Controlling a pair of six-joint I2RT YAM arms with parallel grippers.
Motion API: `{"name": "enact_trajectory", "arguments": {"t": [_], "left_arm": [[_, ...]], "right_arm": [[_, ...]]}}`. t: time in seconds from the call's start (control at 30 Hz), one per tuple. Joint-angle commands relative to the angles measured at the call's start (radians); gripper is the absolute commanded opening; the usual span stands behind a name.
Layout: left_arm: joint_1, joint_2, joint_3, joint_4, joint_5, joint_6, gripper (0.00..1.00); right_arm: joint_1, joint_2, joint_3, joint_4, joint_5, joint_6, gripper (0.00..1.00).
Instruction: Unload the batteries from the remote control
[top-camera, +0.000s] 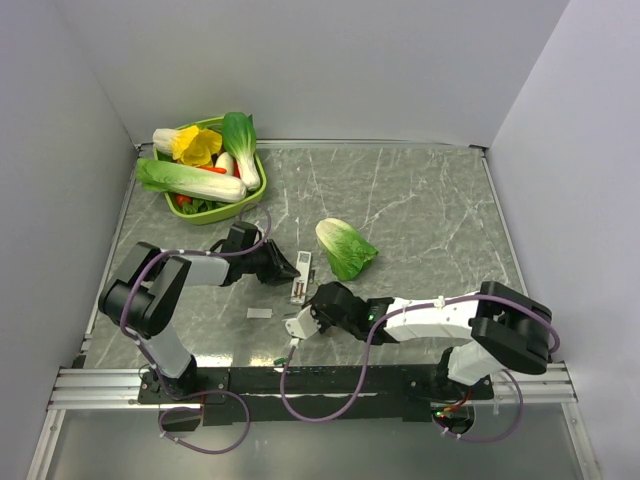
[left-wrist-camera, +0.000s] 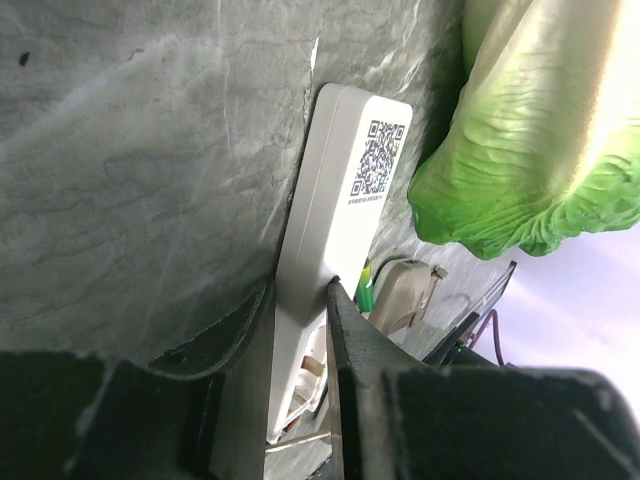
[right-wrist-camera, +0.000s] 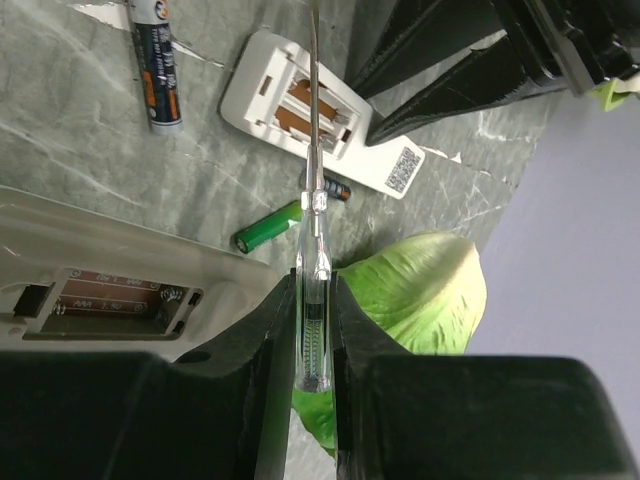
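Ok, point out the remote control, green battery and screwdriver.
remote control (right-wrist-camera: 256, 80): right wrist view, its white back.
green battery (right-wrist-camera: 266, 229): right wrist view, its middle.
screwdriver (right-wrist-camera: 314, 290): right wrist view, clear handle.

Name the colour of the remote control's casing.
The remote control is white, best seen from the left wrist.

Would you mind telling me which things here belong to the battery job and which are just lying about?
Job: remote control, gripped by the left claw; loose batteries, one green; screwdriver in the right claw; small white panel.
Lying about: cabbage; green basket of vegetables.
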Motion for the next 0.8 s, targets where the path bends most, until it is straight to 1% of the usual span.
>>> {"name": "enact_trajectory", "arguments": {"t": [0.0, 0.13, 0.23, 0.27, 0.33, 0.37, 0.43, 0.47, 0.53, 0.63, 0.7, 0.73, 0.77], "left_arm": [[-0.05, 0.018, -0.007, -0.139, -0.047, 0.032, 0.24], [-0.05, -0.016, 0.034, -0.188, -0.062, 0.047, 0.24], [-0.05, -0.057, 0.072, -0.212, -0.08, 0.061, 0.25], [-0.05, -0.067, 0.083, -0.224, -0.084, 0.069, 0.25], [-0.05, -0.099, 0.114, -0.234, -0.091, 0.075, 0.29], [-0.05, -0.11, 0.124, -0.266, -0.097, 0.078, 0.33], [-0.05, -0.139, 0.154, -0.278, -0.105, 0.081, 0.38], [-0.05, -0.148, 0.161, -0.287, -0.119, 0.085, 0.44], [-0.05, -0.166, 0.189, -0.323, -0.137, 0.09, 0.49], [-0.05, -0.183, 0.221, -0.373, -0.174, 0.104, 0.54], [-0.05, -0.194, 0.232, -0.396, -0.197, 0.112, 0.6], [-0.05, -0.211, 0.233, -0.399, -0.203, 0.112, 0.62], [-0.05, -0.222, 0.23, -0.402, -0.206, 0.113, 0.71]], "right_arm": [[0.005, -0.082, 0.028, 0.037, 0.005, 0.037, 0.0], [0.003, -0.162, 0.028, -0.009, 0.045, 0.109, 0.0], [0.002, -0.24, 0.031, -0.075, 0.043, 0.208, 0.0], [0.002, -0.26, 0.046, -0.092, 0.051, 0.271, 0.0], [0.005, -0.31, 0.069, -0.172, 0.05, 0.346, 0.0], [0.005, -0.326, 0.091, -0.196, 0.051, 0.423, 0.0], [0.003, -0.372, 0.109, -0.253, 0.022, 0.497, 0.0], [-0.004, -0.386, 0.109, -0.256, 0.017, 0.546, 0.0], [-0.009, -0.424, 0.099, -0.244, 0.059, 0.572, 0.0], [-0.011, -0.453, 0.118, -0.274, 0.175, 0.664, 0.0], [-0.012, -0.467, 0.154, -0.31, 0.242, 0.788, 0.0], [-0.014, -0.472, 0.164, -0.331, 0.335, 0.845, 0.0], [-0.029, -0.476, 0.189, -0.357, 0.359, 0.955, 0.0]]}}
